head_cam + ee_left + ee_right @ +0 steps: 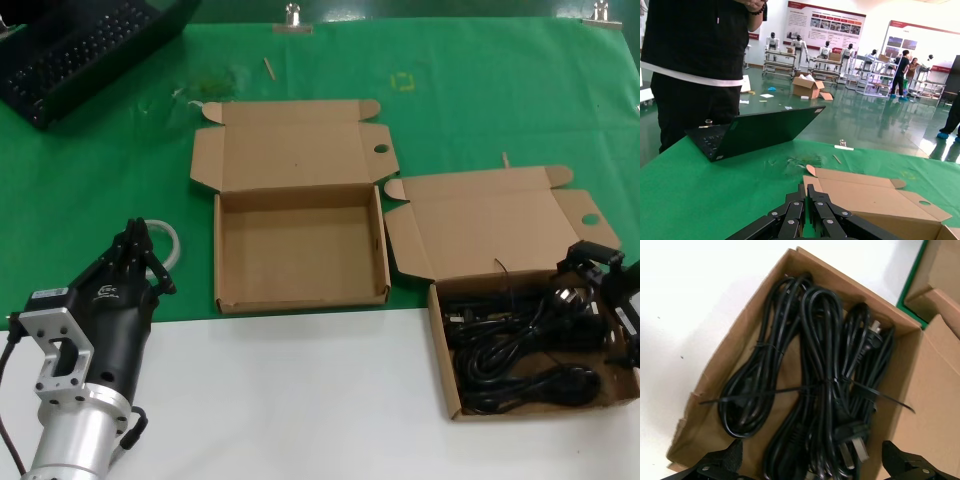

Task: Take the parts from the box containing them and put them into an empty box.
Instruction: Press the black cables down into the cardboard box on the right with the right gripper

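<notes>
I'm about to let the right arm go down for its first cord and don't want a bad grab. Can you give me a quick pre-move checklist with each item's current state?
1. Right hand open: ok, its fingers are spread wide in the right wrist view.
2. Right hand over the box of cords: ok, above its right side.
3. Power cords reachable: ok, bundles lie uncovered, lid folded back.
4. Bundles separate: cannot tell, they lie tight together and may overlap.
5. Empty box ready: ok, open with nothing inside.
6. Left hand out of the way: ok, left of the empty box.
</notes>
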Controlling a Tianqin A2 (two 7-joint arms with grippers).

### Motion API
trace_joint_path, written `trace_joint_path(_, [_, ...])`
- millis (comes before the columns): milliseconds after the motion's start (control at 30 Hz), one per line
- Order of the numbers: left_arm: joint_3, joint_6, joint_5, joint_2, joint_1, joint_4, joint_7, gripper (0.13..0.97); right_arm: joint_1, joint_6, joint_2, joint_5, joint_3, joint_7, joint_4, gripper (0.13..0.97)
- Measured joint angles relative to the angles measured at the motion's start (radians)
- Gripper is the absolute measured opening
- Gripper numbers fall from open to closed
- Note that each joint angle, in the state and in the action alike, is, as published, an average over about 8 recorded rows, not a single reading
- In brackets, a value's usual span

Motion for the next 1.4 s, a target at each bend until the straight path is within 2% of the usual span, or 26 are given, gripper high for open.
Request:
trace_joint_path(233, [0.0,0.0,0.0,0.0,0.0,0.0,0.0,0.156,0.015,0.004,-0.017,-0.008,0.016,0.004,-0.025,0.949])
trace_joint_path(533, [0.0,0.0,0.0,0.0,0.0,0.0,0.0,0.156,0.018,0.012,-0.031,-0.013,0.03,0.01,-0.036,0.868])
trace_joint_path(833, [0.0,0.0,0.0,0.0,0.0,0.0,0.0,0.156,0.023,0.027,-0.047,-0.017,0.04,0.011,-0.046,0.721])
trace_joint_path(1100, [0.0,0.0,0.0,0.0,0.0,0.0,0.0,0.156,0.023,0.029,-0.048,-0.019,0.049,0.03,-0.025,0.51])
trace_joint_path(1233, [0.0,0.0,0.0,0.0,0.0,0.0,0.0,0.156,0.021,0.026,-0.043,-0.016,0.055,0.045,-0.002,0.51])
trace_joint_path(1400, [0.0,0.0,0.0,0.0,0.0,0.0,0.0,0.156,0.019,0.019,-0.032,-0.013,0.064,0.068,0.032,0.393])
